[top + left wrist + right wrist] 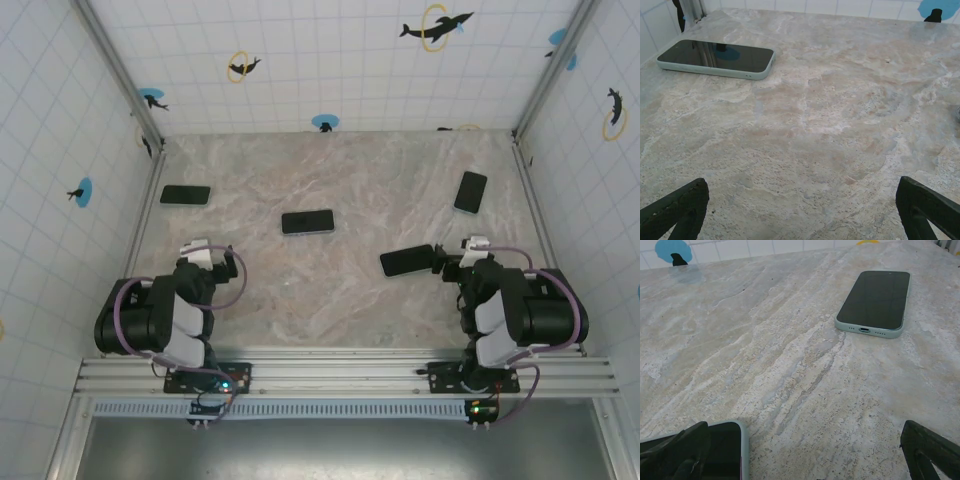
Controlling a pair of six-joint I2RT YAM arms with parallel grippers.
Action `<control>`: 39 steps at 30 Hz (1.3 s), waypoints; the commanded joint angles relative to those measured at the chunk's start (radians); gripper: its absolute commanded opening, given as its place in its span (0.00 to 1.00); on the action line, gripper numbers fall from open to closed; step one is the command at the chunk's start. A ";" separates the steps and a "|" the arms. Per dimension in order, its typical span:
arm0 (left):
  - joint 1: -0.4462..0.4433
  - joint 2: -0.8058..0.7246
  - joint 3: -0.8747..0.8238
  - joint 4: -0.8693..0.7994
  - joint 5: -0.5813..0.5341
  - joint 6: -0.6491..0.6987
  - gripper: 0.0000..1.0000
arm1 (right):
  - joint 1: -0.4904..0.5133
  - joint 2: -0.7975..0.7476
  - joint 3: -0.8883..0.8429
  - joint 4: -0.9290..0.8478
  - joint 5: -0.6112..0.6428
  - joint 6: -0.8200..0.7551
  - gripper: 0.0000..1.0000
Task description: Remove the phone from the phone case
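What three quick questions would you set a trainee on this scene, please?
1. How many phones lie on the table?
2. True or false: the left gripper holds a phone.
3. Which phone is nearest the right gripper: A far-left, B centre, C near-right?
Key: 1 four (far-left, centre, far-right, near-right); 2 false; 3 C.

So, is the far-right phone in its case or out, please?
In: a pale green case wraps the phone around its dark screen.
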 commanded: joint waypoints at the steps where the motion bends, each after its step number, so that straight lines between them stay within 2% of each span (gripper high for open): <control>1: 0.006 0.004 -0.012 0.026 0.011 -0.006 0.98 | -0.003 -0.010 -0.013 -0.004 -0.003 -0.009 1.00; 22: 0.006 0.003 -0.016 0.031 0.011 -0.004 0.98 | -0.005 -0.011 -0.014 -0.002 -0.007 -0.007 1.00; 24: 0.005 -0.015 -0.014 0.022 0.002 -0.002 0.98 | -0.005 -0.021 -0.010 -0.002 -0.043 -0.023 1.00; 26: 0.003 -0.080 0.012 -0.084 0.008 0.000 0.98 | 0.003 -0.079 0.016 -0.084 -0.072 -0.045 1.00; 27: 0.003 -0.114 0.040 -0.174 -0.005 -0.011 0.98 | 0.003 -0.111 0.038 -0.184 -0.079 -0.050 1.00; 30: 0.003 -0.205 0.126 -0.400 -0.001 -0.055 0.98 | 0.007 -0.184 0.075 -0.290 -0.101 -0.063 1.00; 34: 0.000 -0.294 0.216 -0.600 -0.008 -0.191 0.98 | 0.034 -0.273 0.105 -0.346 -0.086 -0.038 1.00; 39: -0.021 -0.265 0.474 -1.027 -0.068 -0.419 0.98 | 0.082 -0.320 0.265 -0.560 -0.155 -0.002 1.00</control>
